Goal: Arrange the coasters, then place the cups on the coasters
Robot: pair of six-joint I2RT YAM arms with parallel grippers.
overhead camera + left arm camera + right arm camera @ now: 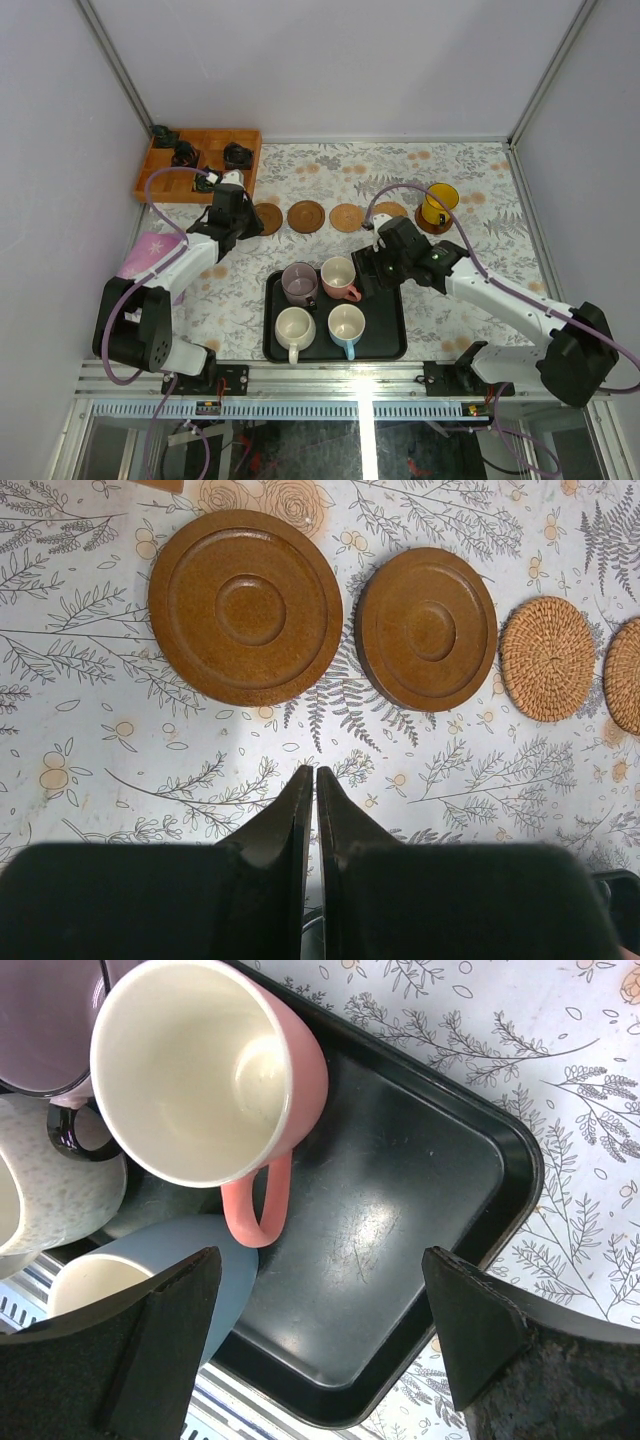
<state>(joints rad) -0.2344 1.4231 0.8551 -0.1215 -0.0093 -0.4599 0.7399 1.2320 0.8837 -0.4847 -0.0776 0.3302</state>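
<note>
While the right gripper (pixel 318 1260) hangs over the black tray (pixel 430 1180) with its fingers spread wide and nothing between them, we judge crowding the chief risk. The pink cup (pixel 195 1065) stands close against the mauve cup (pixel 40 1010), the cream cup (pixel 35 1195) and the light blue cup (pixel 150 1270). A finger coming down on that side could knock a neighbour over. Its handle points toward the light blue cup, and a pinch that catches the handle may twist the cup. The tray's raised rim could also trip a cup carried low.

The left gripper (pixel 311 775) is pressed shut and empty, just beside two wooden coasters (pixel 245 607). A stray sweep would push them out of the row. Two woven coasters (pixel 547 658) follow them, and the yellow cup (pixel 437 203) already sits on a coaster at the right end.

Everything rests on a pale cloth (pixel 480 270) printed with ferns and flowers, which might wrinkle under sliding discs. White walls with metal corner posts enclose the table, and a wooden compartment box (pixel 200 160) sits at the far left.
</note>
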